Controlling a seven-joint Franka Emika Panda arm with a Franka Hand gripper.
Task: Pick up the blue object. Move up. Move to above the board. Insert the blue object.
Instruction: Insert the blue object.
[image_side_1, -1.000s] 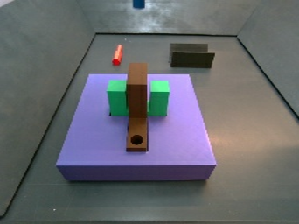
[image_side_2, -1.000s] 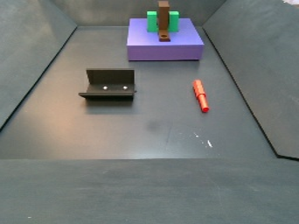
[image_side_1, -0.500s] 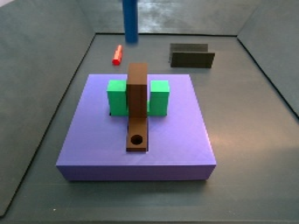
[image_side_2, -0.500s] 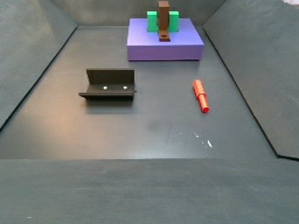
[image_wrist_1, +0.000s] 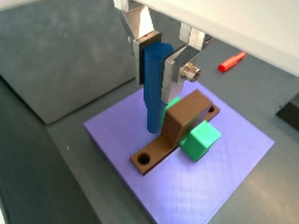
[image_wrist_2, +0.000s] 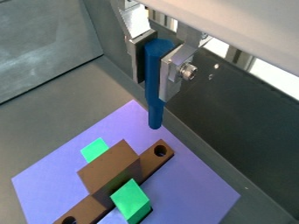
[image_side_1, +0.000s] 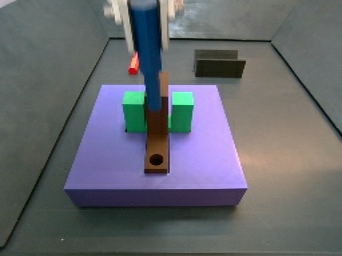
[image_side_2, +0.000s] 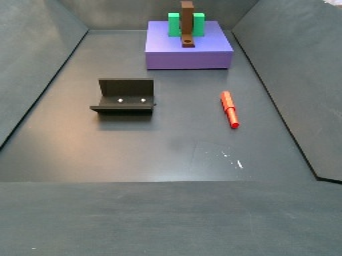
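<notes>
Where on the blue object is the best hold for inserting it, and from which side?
At its upper end, from above. The blue object hangs upright, and the end effector, above the board, is shut on its top between the silver fingers. That leaves the lower tip free to enter the board's hole.

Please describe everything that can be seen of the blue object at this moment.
The blue object is a stepped peg, thicker above and narrower below, of even blue colour, with a smooth, matte look. It hangs upright, its upper end clamped between the jaws of the gripper, whose silver fingers press on both sides. Its lower end is free in the air above the board, which lies on the purple slab. In a wrist view its tip points down close to the board's round hole, but it is not inserted.
</notes>
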